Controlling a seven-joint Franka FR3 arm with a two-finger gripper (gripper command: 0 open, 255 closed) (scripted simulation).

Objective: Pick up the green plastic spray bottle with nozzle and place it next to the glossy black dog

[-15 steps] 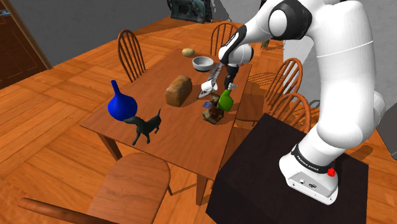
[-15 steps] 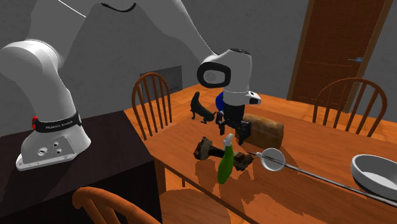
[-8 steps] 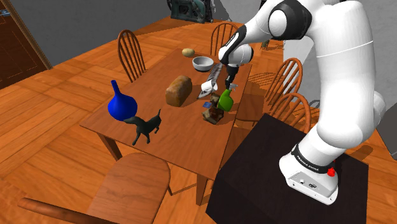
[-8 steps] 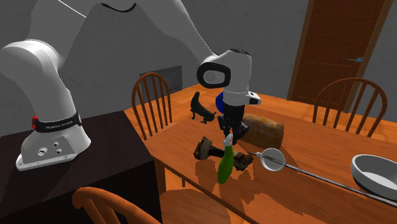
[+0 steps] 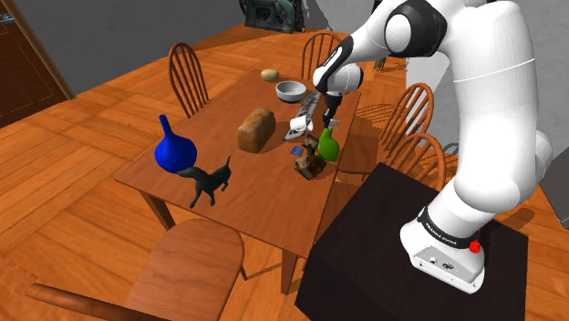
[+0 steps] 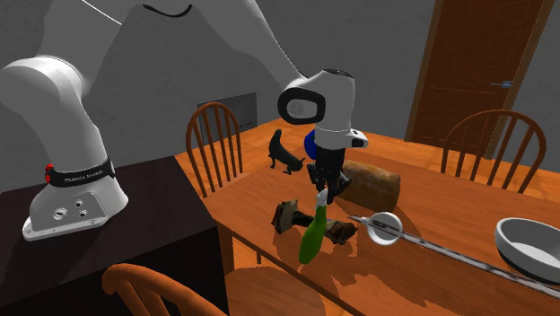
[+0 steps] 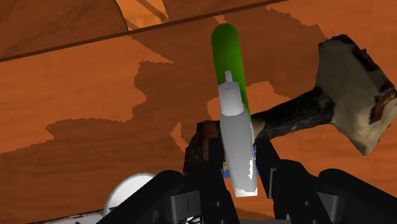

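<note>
Grasp done: gripper jaws clamped on bottle top, near table edge; carry to dog and release not yet done.

A white robot arm with dark joints rises from its base, arches over and reaches forward and down. Its wrist aims the all-black two-finger gripper roughly downward. The two fingers clasp the white nozzle of a green spray bottle, which extends, tilted, beyond the fingertips.

The hand clasps the green spray bottle by its grey nozzle — wooden table beneath.
</note>
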